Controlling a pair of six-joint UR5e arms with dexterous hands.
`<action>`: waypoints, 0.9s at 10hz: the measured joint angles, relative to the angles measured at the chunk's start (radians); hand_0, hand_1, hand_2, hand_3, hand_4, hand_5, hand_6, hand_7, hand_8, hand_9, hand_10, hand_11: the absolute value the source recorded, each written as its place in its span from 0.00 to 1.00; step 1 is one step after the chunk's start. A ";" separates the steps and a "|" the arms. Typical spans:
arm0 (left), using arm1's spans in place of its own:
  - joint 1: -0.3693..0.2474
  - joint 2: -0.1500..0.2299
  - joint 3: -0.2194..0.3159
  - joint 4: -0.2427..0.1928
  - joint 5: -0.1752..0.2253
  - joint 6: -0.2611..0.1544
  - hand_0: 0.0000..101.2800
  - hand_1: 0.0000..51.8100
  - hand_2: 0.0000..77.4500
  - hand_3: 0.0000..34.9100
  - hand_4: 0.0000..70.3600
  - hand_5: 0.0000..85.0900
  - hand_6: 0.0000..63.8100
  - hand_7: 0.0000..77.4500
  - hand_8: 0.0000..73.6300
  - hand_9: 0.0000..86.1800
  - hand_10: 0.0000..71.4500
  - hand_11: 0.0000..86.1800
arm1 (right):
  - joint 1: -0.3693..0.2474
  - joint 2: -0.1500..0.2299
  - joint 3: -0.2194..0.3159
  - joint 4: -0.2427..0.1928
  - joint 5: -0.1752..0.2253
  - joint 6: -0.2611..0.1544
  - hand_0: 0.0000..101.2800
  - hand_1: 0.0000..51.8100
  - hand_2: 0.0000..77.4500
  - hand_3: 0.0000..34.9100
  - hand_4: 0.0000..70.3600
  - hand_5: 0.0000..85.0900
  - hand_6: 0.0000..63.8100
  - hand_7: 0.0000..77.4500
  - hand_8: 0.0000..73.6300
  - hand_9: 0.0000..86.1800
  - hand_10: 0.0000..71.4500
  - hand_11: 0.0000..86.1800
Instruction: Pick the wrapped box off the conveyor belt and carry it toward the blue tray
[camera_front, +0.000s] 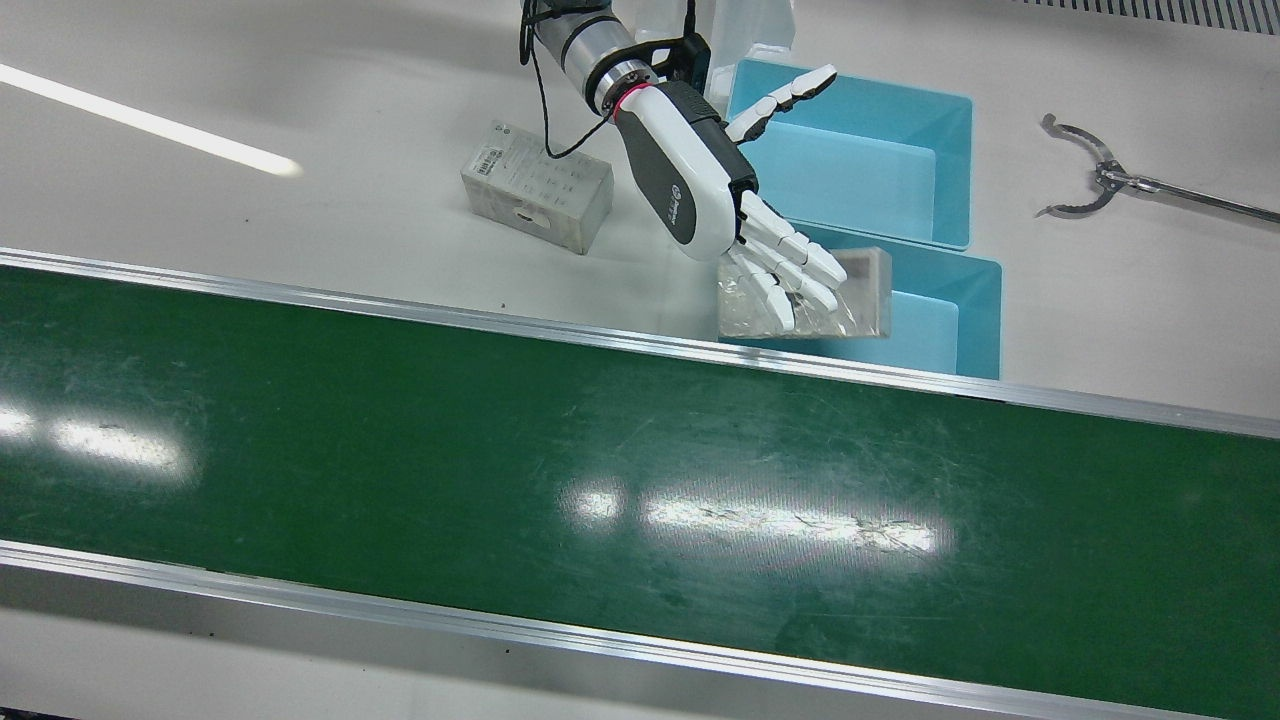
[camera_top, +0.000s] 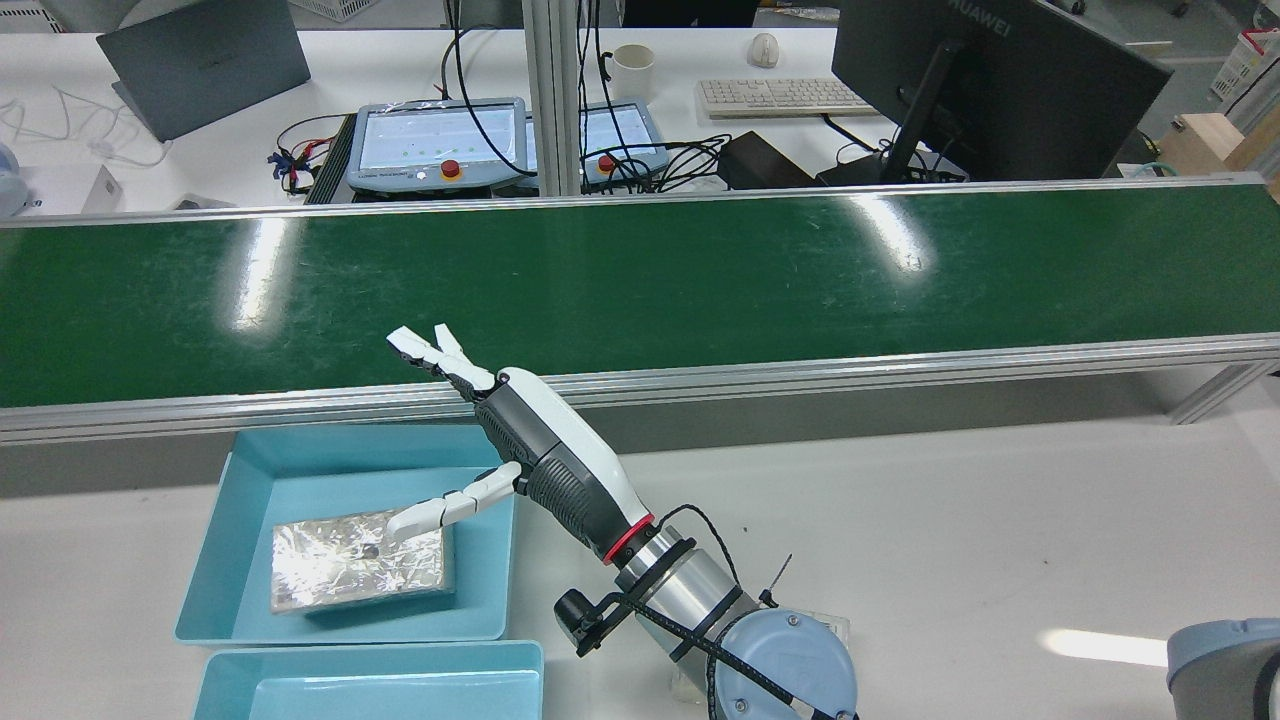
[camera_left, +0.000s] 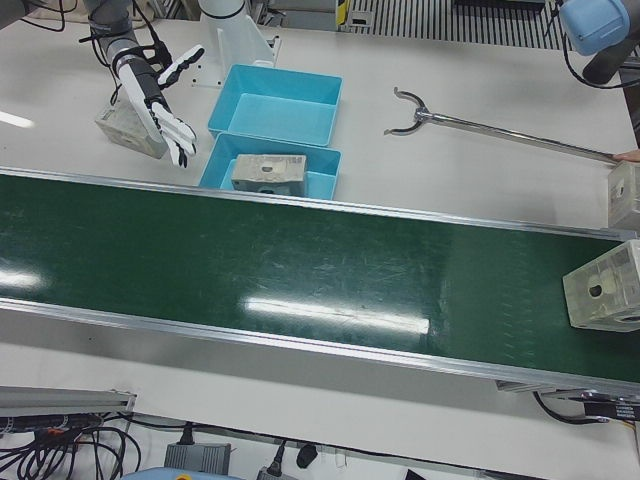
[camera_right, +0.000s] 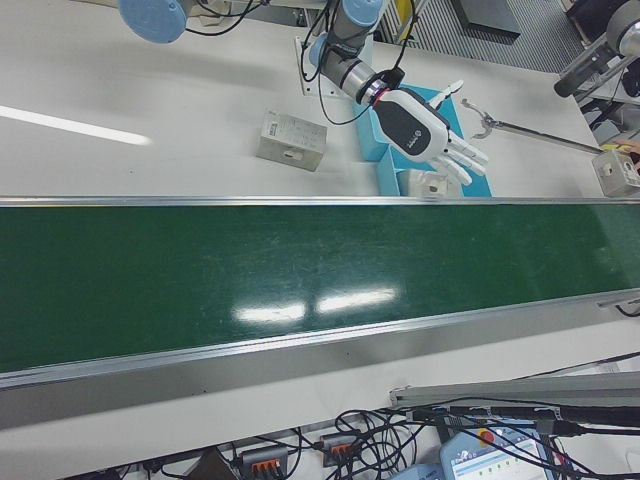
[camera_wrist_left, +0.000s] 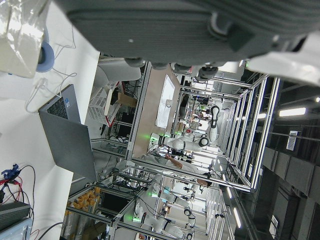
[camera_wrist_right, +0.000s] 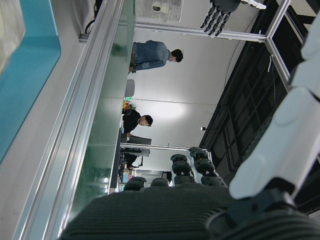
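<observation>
- Front view showed the green conveyor belt (camera_front: 400, 430) running across the whole picture, with nothing on this stretch of it.
- Behind it, the white counter (camera_front: 300, 90) carried everything else that mattered to the task.
- Two trays sat on the counter one behind the other. The blue tray (camera_front: 950, 320) nearer the belt held the load, and the second tray (camera_front: 860, 170) behind it was bare.
- The right hand (camera_front: 720, 200) hung above the near tray's belt-side corner, fingers spread wide and holding nothing. In the rear view its thumb reached over the box; whether it touched the wrap I could not tell.
- The wrapped box (camera_front: 860, 290) lay flat inside the near tray, near its middle, shiny face up.
- A labelled box (camera_front: 535, 190) rested on the counter on the other side of the arm, well apart from the trays.
- The left-front view caught another box (camera_left: 605, 285) far down the belt.
- A grabber tool (camera_front: 1100, 180) lay on the counter beyond the trays.
- The left hand (camera_wrist_left: 190, 25) appeared as a dark palm and extended fingertips in its own camera, so it looked open.
- Judged from this, the pick and the carry looked finished, with the box off the belt and already in the tray. What seemed left was only to draw the open hand clear.
</observation>
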 joint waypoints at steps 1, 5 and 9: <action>0.000 0.000 0.000 0.000 0.000 0.000 0.00 0.00 0.01 0.00 0.00 0.01 0.00 0.01 0.00 0.00 0.00 0.00 | 0.003 -0.005 0.017 0.011 -0.005 0.001 0.38 0.12 0.15 0.00 0.18 0.06 0.00 0.00 0.00 0.02 0.02 0.04; 0.000 0.000 0.000 0.000 0.000 0.000 0.00 0.00 0.01 0.00 0.00 0.01 0.00 0.01 0.00 0.00 0.00 0.00 | 0.150 -0.109 0.354 -0.336 -0.030 0.007 0.38 0.13 0.15 0.00 0.17 0.08 0.00 0.00 0.00 0.02 0.02 0.03; 0.000 0.000 0.000 0.000 0.000 0.000 0.00 0.00 0.01 0.00 0.00 0.01 0.00 0.00 0.00 0.00 0.00 0.00 | 0.367 -0.210 0.460 -0.562 -0.232 0.171 0.45 0.27 0.16 0.00 0.15 0.05 0.01 0.00 0.00 0.02 0.00 0.01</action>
